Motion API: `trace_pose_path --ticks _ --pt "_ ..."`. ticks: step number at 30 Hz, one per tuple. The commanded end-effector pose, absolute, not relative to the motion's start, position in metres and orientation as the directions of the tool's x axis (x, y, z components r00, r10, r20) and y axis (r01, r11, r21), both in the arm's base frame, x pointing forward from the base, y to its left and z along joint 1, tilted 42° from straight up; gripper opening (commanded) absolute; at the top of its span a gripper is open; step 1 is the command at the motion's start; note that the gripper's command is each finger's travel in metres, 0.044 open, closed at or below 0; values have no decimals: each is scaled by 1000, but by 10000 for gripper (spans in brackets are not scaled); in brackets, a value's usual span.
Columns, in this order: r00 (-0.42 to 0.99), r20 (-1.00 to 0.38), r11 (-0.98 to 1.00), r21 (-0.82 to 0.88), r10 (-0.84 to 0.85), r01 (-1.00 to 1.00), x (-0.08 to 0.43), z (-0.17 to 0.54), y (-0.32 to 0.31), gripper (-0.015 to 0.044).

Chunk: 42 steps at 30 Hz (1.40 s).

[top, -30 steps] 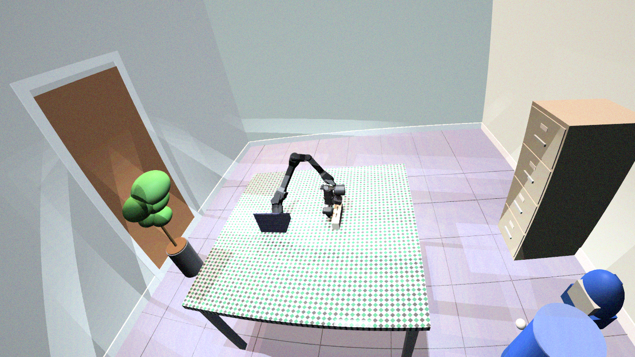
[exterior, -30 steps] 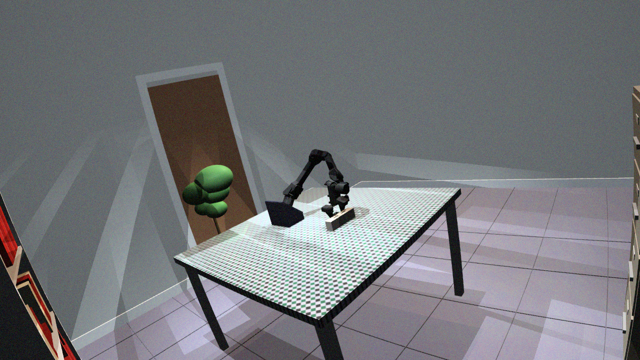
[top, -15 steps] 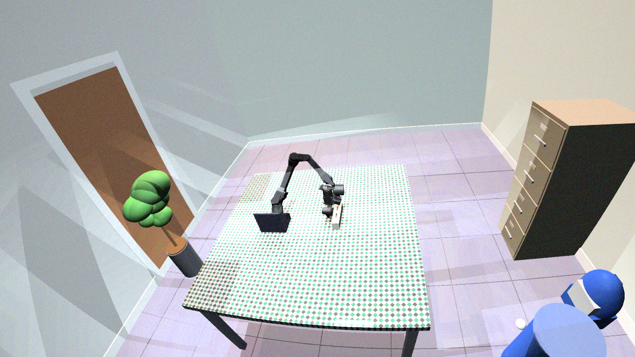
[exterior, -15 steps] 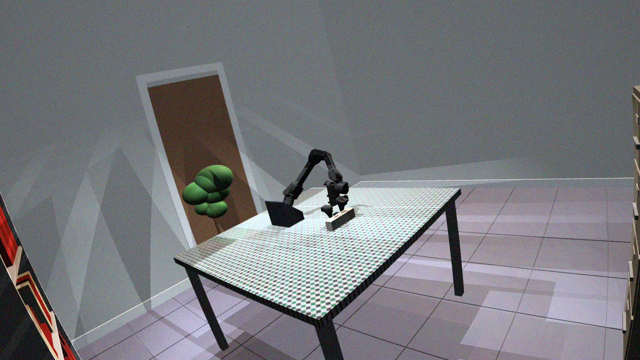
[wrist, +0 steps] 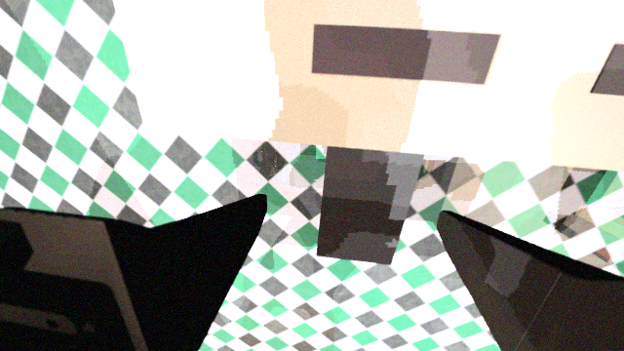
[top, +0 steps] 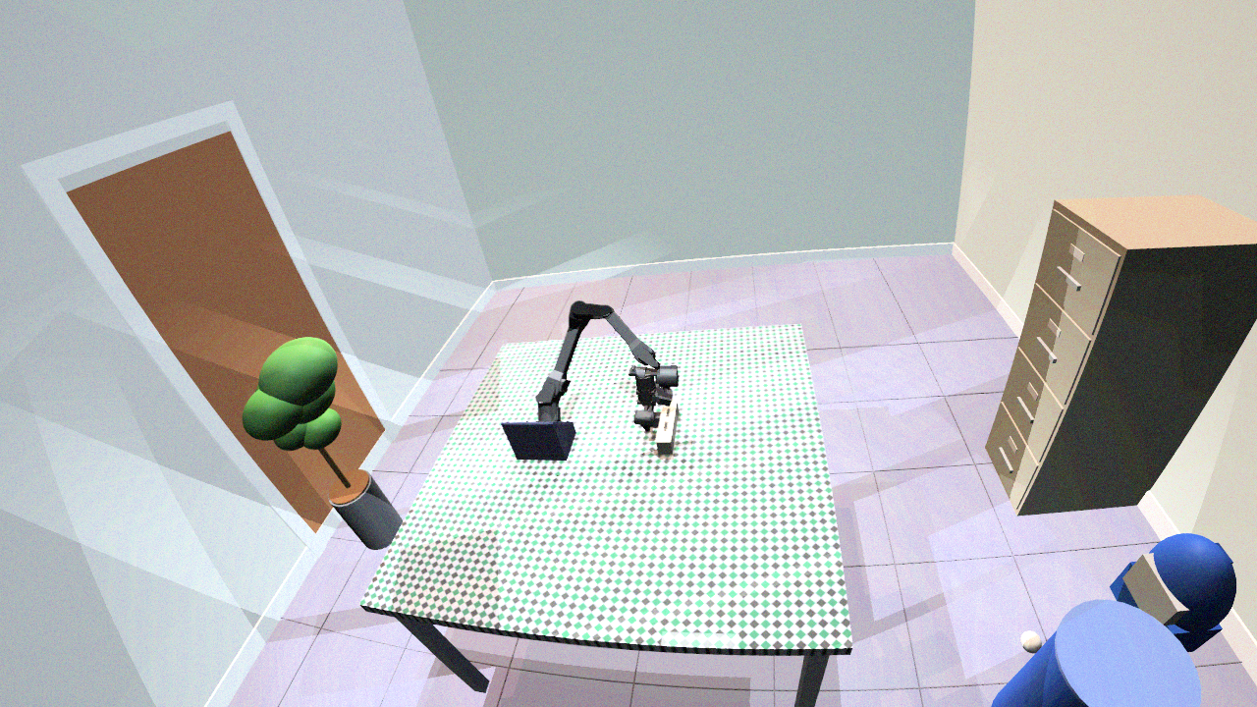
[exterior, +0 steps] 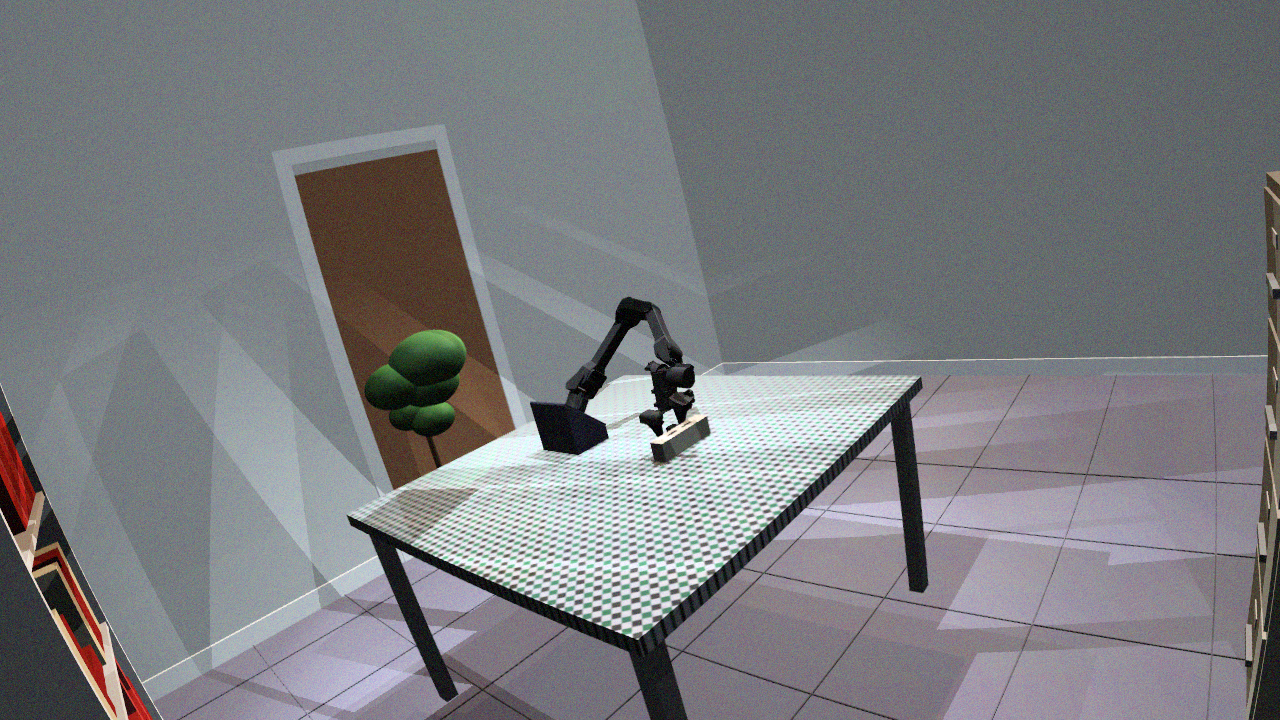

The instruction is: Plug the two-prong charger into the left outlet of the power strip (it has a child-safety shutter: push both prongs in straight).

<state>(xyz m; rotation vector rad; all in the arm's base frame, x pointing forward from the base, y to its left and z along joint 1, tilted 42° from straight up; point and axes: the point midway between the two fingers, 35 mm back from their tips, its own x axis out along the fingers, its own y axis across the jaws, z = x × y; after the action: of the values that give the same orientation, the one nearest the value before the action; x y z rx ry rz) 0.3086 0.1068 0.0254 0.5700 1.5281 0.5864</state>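
Observation:
The power strip (top: 665,438) (exterior: 682,440) (wrist: 341,107) is a long pale-topped block with dark sides on the table. In the wrist view its left slot (wrist: 405,54) is dark and has nothing in it; part of another slot (wrist: 609,70) shows at the right edge. A dark grey block (wrist: 363,205), which looks like the charger, stands against or close beside the strip's near long side. Its prongs are not visible. My gripper (wrist: 350,210) (top: 656,415) (exterior: 673,425) is open, low beside the strip, with a fingertip on either side of the block and gaps at both sides.
The checkered table (top: 615,545) (exterior: 572,528) bears everything. A dark navy box (top: 537,441) (exterior: 568,428) stands at the arm's base, to the left of the strip in the top and exterior views. A potted plant (top: 290,387) (exterior: 427,358) and a filing cabinet (top: 1151,352) stand off the table.

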Motion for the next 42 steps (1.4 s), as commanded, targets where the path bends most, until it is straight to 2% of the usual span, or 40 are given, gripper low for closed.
trace_pose_path --ticks 1,42 --pt "-35 -739 740 672 672 9 303 26 107 440" --pt "-37 -739 740 673 672 11 258 24 108 440"
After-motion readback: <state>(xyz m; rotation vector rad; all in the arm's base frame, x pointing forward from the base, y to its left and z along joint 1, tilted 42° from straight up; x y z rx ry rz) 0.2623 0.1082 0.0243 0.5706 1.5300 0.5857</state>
